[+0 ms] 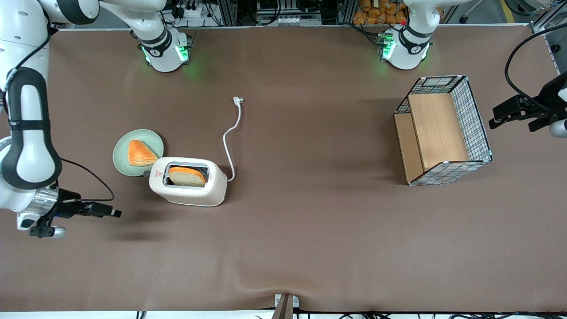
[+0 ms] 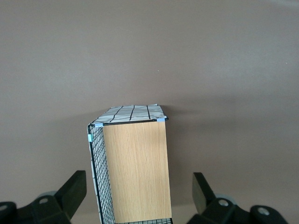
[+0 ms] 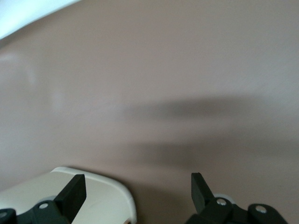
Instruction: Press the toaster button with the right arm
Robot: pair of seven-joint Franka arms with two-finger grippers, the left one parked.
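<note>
The cream-white toaster [image 1: 188, 181] lies on the brown table with a bread slice [image 1: 187, 176] in its slot. Its small grey button [image 1: 145, 174] sticks out of the narrow end that faces the working arm's end of the table. My right arm's gripper [image 1: 114, 213] hovers above the table, nearer the front camera than the toaster and a short way off that button end. It is open and empty. In the right wrist view a rounded corner of the toaster [image 3: 100, 198] shows by one finger of the gripper [image 3: 138, 191]; the button is hidden there.
A green plate [image 1: 153, 138] with a toast piece [image 1: 141, 153] touches the toaster's button end, farther from the front camera. The white cord [image 1: 230, 137] runs to its plug [image 1: 238, 101]. A wire-mesh wooden basket [image 1: 443, 133] stands toward the parked arm's end, also in the left wrist view [image 2: 135, 163].
</note>
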